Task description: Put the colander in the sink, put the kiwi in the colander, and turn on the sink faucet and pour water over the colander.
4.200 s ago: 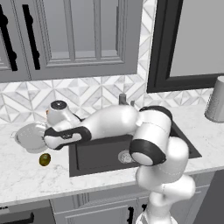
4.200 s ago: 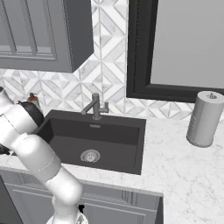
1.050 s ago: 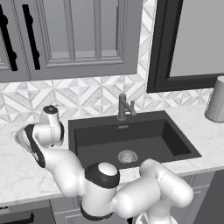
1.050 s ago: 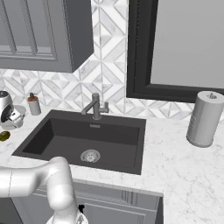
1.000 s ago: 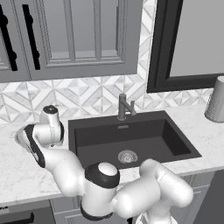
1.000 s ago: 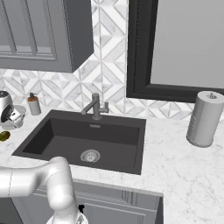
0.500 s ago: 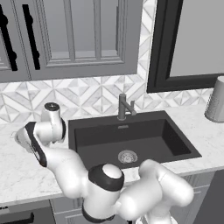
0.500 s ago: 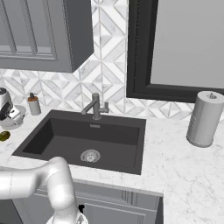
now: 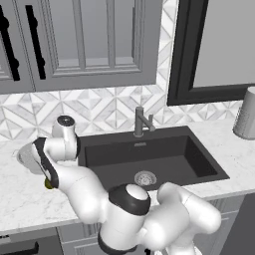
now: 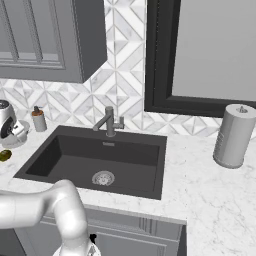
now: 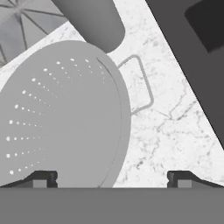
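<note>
A white robot arm reaches left across a marble desk toward the colander, which sits on the desk to the left of the sink, outside the basin. In the hand view the gripper hangs directly above the colander's right rim, its jaws spread wide and holding nothing; 1 dark fingertip sits over the perforated bowl, the other over bare marble. A thin wire handle on the colander's side points toward the sink's dark edge. The kiwi lies on the desk just beside the colander, near the sink's left front corner. The faucet stands upright behind the basin. A small soap bottle stands against the tiled wall, and a paper towel roll on a holder stands on the desk right of the sink.
</note>
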